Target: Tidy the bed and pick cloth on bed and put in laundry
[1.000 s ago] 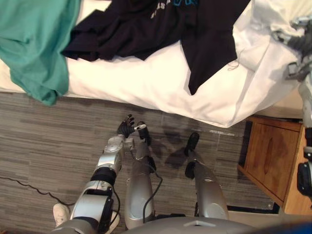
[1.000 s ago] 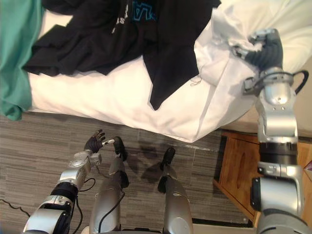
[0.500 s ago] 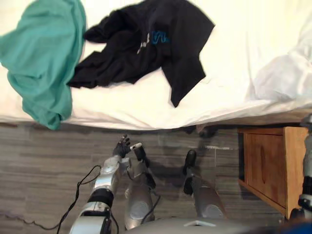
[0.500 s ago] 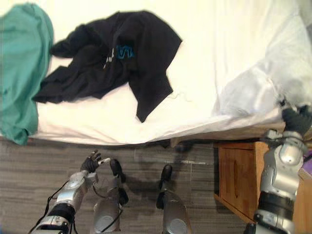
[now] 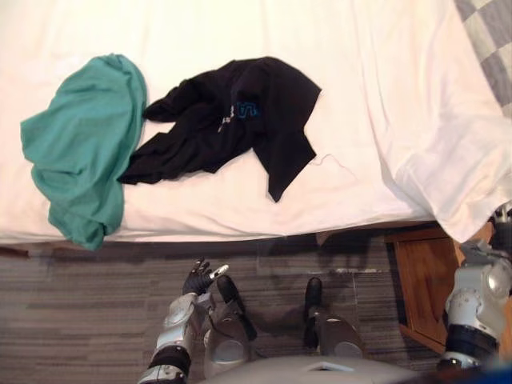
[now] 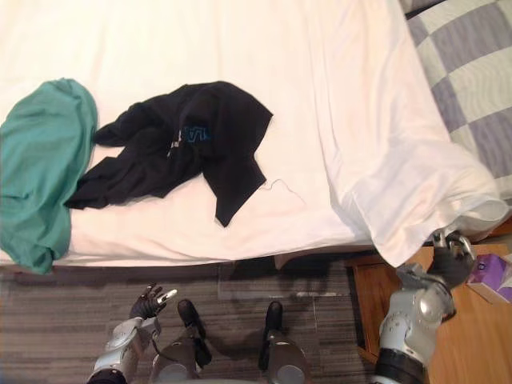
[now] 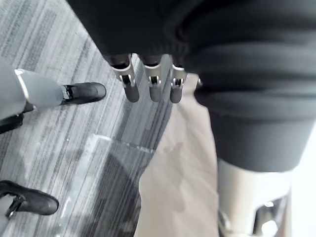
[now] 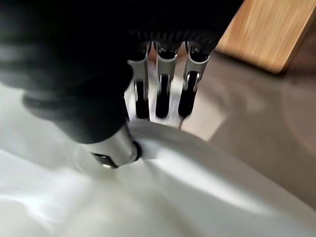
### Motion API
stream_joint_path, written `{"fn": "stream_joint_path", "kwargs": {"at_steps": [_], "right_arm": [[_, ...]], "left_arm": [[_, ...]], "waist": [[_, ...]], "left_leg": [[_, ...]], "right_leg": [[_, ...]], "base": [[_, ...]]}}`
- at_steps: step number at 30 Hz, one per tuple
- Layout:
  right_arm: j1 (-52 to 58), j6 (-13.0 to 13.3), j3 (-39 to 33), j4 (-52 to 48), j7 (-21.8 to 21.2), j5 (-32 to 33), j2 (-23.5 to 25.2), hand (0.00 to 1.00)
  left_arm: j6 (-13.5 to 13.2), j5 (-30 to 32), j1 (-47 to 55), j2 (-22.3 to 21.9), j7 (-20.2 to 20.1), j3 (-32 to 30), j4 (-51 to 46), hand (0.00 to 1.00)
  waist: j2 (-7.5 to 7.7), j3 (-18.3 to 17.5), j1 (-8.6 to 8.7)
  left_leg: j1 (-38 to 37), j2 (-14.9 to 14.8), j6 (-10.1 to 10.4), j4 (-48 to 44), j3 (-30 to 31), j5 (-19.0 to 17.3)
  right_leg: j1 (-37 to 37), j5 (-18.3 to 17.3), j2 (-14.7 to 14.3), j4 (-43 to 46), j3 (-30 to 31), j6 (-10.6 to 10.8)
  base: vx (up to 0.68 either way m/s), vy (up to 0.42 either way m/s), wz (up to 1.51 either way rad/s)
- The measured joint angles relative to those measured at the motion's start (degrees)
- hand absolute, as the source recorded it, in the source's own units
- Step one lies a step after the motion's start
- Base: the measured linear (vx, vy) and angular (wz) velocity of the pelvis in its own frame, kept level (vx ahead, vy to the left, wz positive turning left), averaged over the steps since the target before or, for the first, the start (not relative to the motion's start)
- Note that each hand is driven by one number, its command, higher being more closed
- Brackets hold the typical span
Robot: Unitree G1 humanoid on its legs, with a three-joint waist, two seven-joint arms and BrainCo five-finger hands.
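- My right hand (image 6: 450, 260), down at the bed's near corner, has its fingers opening, letting go of the white sheet (image 6: 400, 184). The sheet hangs over the edge above a wooden nightstand (image 5: 416, 280).
- My left hand (image 5: 198, 279) hangs low over the floor (image 5: 72, 320) beside the bed, fingers loose and spread, holding nothing.
- On the bed (image 6: 200, 48), the black cloth (image 5: 240, 112) lies crumpled near the middle, one pointed flap trailing toward the near edge.
- The green cloth (image 5: 80, 160) sits just beside it on my left, its lower end drooping over the mattress edge.
- I judge both garments light, soft and limp. Pinched by a corner, either would sag and drag across the sheet.
- The better hold looks to be the bunched folds at each garment's middle, gathered into a full handful.
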State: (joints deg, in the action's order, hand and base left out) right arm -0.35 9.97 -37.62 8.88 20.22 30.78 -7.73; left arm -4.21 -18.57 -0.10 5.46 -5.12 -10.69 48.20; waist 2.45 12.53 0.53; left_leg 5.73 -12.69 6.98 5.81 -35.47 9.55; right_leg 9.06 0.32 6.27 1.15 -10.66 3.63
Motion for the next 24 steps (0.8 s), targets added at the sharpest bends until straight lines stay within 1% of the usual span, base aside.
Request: {"fn": "stream_joint_path", "kwargs": {"at_steps": [1,2,4,6,8,9,10,11,13,14,15,16,17,18,19,20,21,22,23,24], "right_arm": [[1.34,1.49,-1.11,0.06,0.99,0.00,0.07,0.00],[2.11,2.21,-1.65,0.05,1.36,0.00,0.07,0.00],[4.82,4.84,-3.35,-0.01,2.83,-0.01,0.06,0.00],[6.73,6.62,-4.11,-0.05,2.69,-0.07,0.06,0.00],[8.22,7.45,-4.20,-0.32,2.69,-0.11,0.06,0.00],[8.54,7.46,-4.20,-0.67,2.34,-0.02,0.06,0.00],[8.97,7.46,-4.14,-1.29,1.82,0.00,0.06,1.00],[9.24,7.30,-3.60,-2.78,0.08,0.12,0.07,1.00],[9.17,7.06,-1.42,-6.04,-5.74,3.97,0.04,1.00],[8.97,6.99,0.34,-8.27,-8.18,5.73,0.03,1.00],[8.07,6.62,3.09,-11.69,-11.83,8.02,-0.12,1.00],[5.69,6.04,5.38,-14.02,-14.30,9.85,-0.40,1.00],[4.09,5.77,6.30,-14.53,-15.35,10.87,-0.65,1.00],[0.54,4.90,7.72,-14.30,-16.86,12.82,-1.76,1.00],[-2.96,4.05,8.43,-13.60,-17.98,15.32,-3.03,1.00],[-4.38,3.87,8.69,-13.24,-18.29,16.44,-3.53,1.00],[-9.06,3.46,8.93,-11.74,-19.50,19.41,-5.02,1.00],[-13.71,3.33,8.90,-10.77,-19.84,21.53,-6.64,1.00],[-15.87,3.31,8.87,-10.54,-19.87,22.67,-7.58,1.00],[-20.33,3.32,8.86,-10.24,-19.96,24.59,-9.54,1.00]], "left_arm": [[-0.12,0.02,0.38,-0.79,-0.31,-1.03,0.58,0.00],[-0.25,0.02,0.81,-1.01,-0.74,-1.06,0.59,0.00],[-1.17,0.03,1.66,-1.91,-1.35,-1.07,0.93,0.00],[-1.45,0.06,1.89,-2.61,-1.40,-1.07,1.57,0.00],[-1.56,0.06,2.59,-2.89,-1.48,-1.06,1.58,0.00],[-1.64,0.07,2.92,-2.85,-1.47,-1.06,1.58,0.00],[-1.71,0.08,3.09,-2.84,-1.47,-1.05,1.58,0.00],[-1.75,0.08,3.42,-2.75,-1.41,-1.03,1.59,0.00],[-1.71,0.17,3.97,-2.52,-1.24,-0.66,1.60,0.00],[-1.69,0.29,4.05,-2.46,-1.19,-0.46,1.59,0.00],[-1.58,1.20,3.86,-2.28,-0.88,0.64,1.58,0.00],[-1.15,1.29,3.47,-1.78,-0.73,2.07,1.58,0.00],[-0.96,1.30,3.18,-1.65,-0.61,3.00,1.58,0.00],[-0.49,1.33,2.33,-1.47,0.35,4.47,1.59,0.00],[-0.02,1.30,1.18,-1.45,1.09,5.88,1.59,0.00],[0.07,1.29,0.73,-1.45,1.41,6.34,1.60,0.00],[0.11,1.22,-0.95,-1.59,1.83,6.67,1.59,0.00],[0.12,1.17,-2.85,-1.57,2.14,7.03,1.58,0.00],[0.09,1.16,-3.91,-1.43,2.58,7.58,1.57,0.00],[0.05,1.16,-6.20,-1.21,2.99,8.15,1.55,0.00]], "waist": [[0.11,-0.49,0.29],[0.08,-0.93,0.51],[0.09,-1.39,1.80],[0.02,-1.59,2.28],[0.10,-2.41,2.44],[0.12,-2.72,2.46],[0.12,-2.85,2.43],[0.12,-2.85,2.32],[0.12,-2.85,2.29],[0.11,-2.85,2.23],[0.11,-2.85,1.93],[0.15,-2.83,1.58],[0.16,-2.82,1.58],[0.20,-2.65,1.42],[0.16,-2.26,0.62],[0.13,-2.17,0.15],[0.04,-0.85,-0.56],[-0.35,0.60,-1.16],[-0.65,0.98,-1.43],[-1.30,1.87,-1.73]], "left_leg": [[-0.86,-0.13,0.32,0.12,-0.67,-0.31],[-1.03,-0.22,0.20,0.14,-1.02,-0.64],[-2.34,-0.52,-0.11,0.16,-1.70,-1.26],[-3.32,-0.62,-0.25,0.17,-1.85,-1.61],[-3.62,-0.76,-0.25,0.17,-1.99,-1.93],[-3.66,-0.83,-0.25,0.17,-2.01,-1.97],[-3.65,-0.89,-0.26,0.17,-1.97,-1.98],[-3.60,-0.98,-0.26,0.17,-1.84,-1.98],[-3.39,-1.12,-0.14,0.16,-1.65,-2.18],[-3.00,-1.17,-0.29,0.16,-1.55,-2.30],[-2.38,-1.28,-0.36,0.15,-1.36,-2.28],[-1.23,-1.37,-0.58,0.14,-1.11,-2.08],[-0.53,-1.36,-0.74,0.14,-0.73,-1.91],[0.85,-1.35,-1.40,0.12,0.00,-1.27],[2.16,-1.38,-1.22,-0.09,0.58,-0.53],[2.75,-1.38,-1.21,-0.14,0.96,-0.39],[3.77,-1.32,-1.25,-0.17,1.74,0.40],[5.18,-1.32,-1.41,-0.18,2.50,0.52],[6.54,-1.31,-1.64,-0.18,2.99,0.74],[9.52,-1.32,-1.90,-0.18,3.69,1.50]], "right_leg": [[-0.24,-0.12,-0.14,0.01,0.77,-0.04],[-0.27,-0.23,-0.25,0.01,0.96,-0.11],[-1.00,-0.69,-0.60,0.38,1.36,-0.15],[-1.53,-1.31,-0.68,1.10,1.62,-0.09],[-1.53,-1.53,-0.83,1.40,1.85,-0.16],[-1.53,-1.54,-0.91,1.41,1.90,-0.17],[-1.53,-1.56,-0.95,1.42,1.89,-0.17],[-1.52,-1.57,-1.03,1.43,1.87,-0.16],[-1.46,-1.62,-1.17,1.43,1.81,-0.19],[-1.32,-1.74,-1.23,1.42,1.74,-0.29],[-0.58,-1.78,-1.30,1.56,1.63,-0.28],[0.61,-1.77,-1.37,1.94,1.62,-0.29],[1.19,-1.71,-1.39,1.96,1.51,-0.35],[2.36,-1.56,-1.37,2.23,1.15,-0.45],[3.57,-1.30,-1.34,2.75,0.69,-0.53],[4.04,-1.29,-1.32,2.92,0.55,-0.55],[4.76,-1.22,-1.25,3.17,0.10,-0.64],[5.91,-1.22,-1.18,3.60,-0.53,-0.64],[7.13,-1.22,-1.11,3.91,-0.93,-0.65],[9.74,-1.16,-1.01,4.56,-1.76,-0.73]], "base": [[0.05,-0.024,-0.34],[0.05,-0.029,-0.27],[0.03,-0.023,-0.15],[0.01,-0.008,-0.07],[0.01,-0.003,-0.06],[0.02,-0.003,-0.05],[0.00,0.000,0.00],[0.00,0.000,0.00],[0.00,0.000,0.00],[0.00,-0.007,0.04],[0.01,-0.010,0.04],[0.01,-0.010,0.07],[0.03,-0.013,0.17],[0.03,-0.008,0.27],[0.03,-0.005,0.25],[0.03,0.001,0.22],[-0.01,0.000,0.22],[-0.03,-0.003,0.26],[-0.06,-0.005,0.35],[-0.05,-0.005,0.31]]}}
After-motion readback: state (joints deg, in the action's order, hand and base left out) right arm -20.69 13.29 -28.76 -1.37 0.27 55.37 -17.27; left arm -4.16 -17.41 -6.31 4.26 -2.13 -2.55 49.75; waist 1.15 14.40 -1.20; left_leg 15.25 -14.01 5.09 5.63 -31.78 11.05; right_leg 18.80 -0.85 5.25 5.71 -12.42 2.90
